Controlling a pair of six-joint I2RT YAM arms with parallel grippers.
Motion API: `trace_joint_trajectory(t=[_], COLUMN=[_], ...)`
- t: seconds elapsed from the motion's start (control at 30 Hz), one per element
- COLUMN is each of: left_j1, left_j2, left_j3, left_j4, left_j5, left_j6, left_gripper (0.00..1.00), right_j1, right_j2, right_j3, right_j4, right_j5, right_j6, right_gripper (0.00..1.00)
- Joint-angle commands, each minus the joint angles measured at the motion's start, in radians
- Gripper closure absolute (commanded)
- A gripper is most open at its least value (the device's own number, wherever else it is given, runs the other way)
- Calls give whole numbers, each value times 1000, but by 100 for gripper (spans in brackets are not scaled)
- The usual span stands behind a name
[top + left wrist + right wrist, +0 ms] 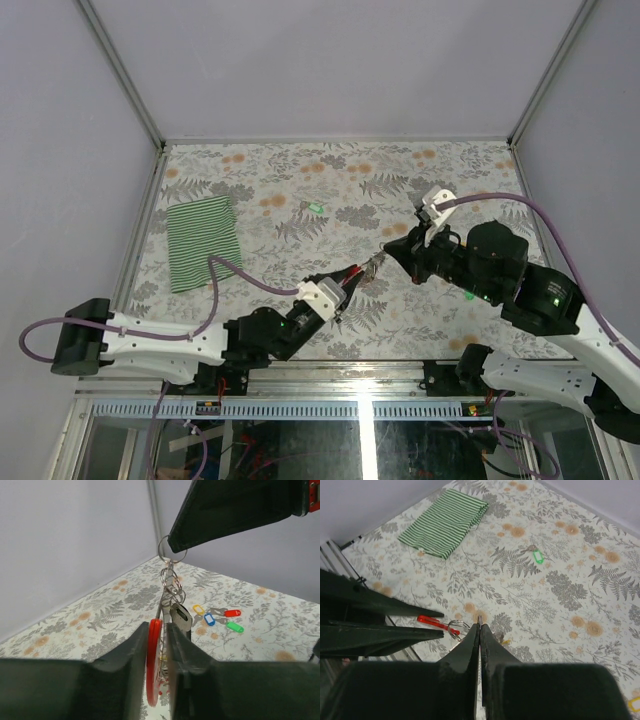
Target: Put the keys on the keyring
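The keyring [371,264] hangs in mid-air between my two grippers. In the left wrist view its red oval loop [153,655] stands edge-on between the jaws of my left gripper [159,628], which are closed narrowly round it. A silver key [181,616] and small rings hang from it. My right gripper [479,625] is shut on the top metal ring [171,555]. Loose keys lie on the table: yellow [198,609], blue [209,619], red [232,613] and green [234,627]. Another green key [316,208] lies farther back.
A green striped cloth [203,243] lies flat at the left of the flowered tabletop [300,170]. Grey walls and metal posts enclose the table on three sides. The arm bases sit along the near edge.
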Motion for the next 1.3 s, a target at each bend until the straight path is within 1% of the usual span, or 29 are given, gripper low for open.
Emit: trace_joint_trajectory(t=[0.0,0.03,0.1,0.17,0.2,0.3,0.4,0.5,0.6,0.67,0.83,1.13,1.27], left_j1=[-5,-5,-4,-5,-5,-4,-4,-4,-5,-3,-4,-4,-3], left_j2=[-71,-87,-121,-156,-173,-222,-247,-244,-227,-211,-188,-153,-149], left_j3=[25,23,18,16,17,26,44,69,104,131,177,250,262], left_j4=[-61,-81,-111,-144,-162,-207,-243,-273,-345,-390,-493,-606,-621], left_j5=[104,139,200,250,269,286,298,327,368,387,440,474,484], left_j6=[-87,-109,-156,-195,-213,-255,-253,-237,-216,-205,-183,-159,-157], left_gripper=[71,65,58,54,53,56,57,60,64,66,68,76,78], right_j1=[-1,-1,-1,-1,-1,-1,-1,-1,-1,-1,-1,-1,-1], right_j2=[-2,-9,-20,-26,-27,-29,-28,-24,-29,-37,-35,-14,-14], right_j3=[90,91,89,88,90,88,82,81,75,65,72,87,89], right_j4=[-100,-99,-97,-102,-109,-128,-147,-163,-160,-148,-154,-188,-187], right_j5=[-57,-63,-86,-133,-163,-247,-328,-416,-517,-557,-611,-652,-660], right_j6=[-81,-103,-143,-192,-219,-298,-366,-428,-483,-501,-529,-549,-553], right_gripper=[100,100,100,100,100,100,100,100,100,100,100,100,100])
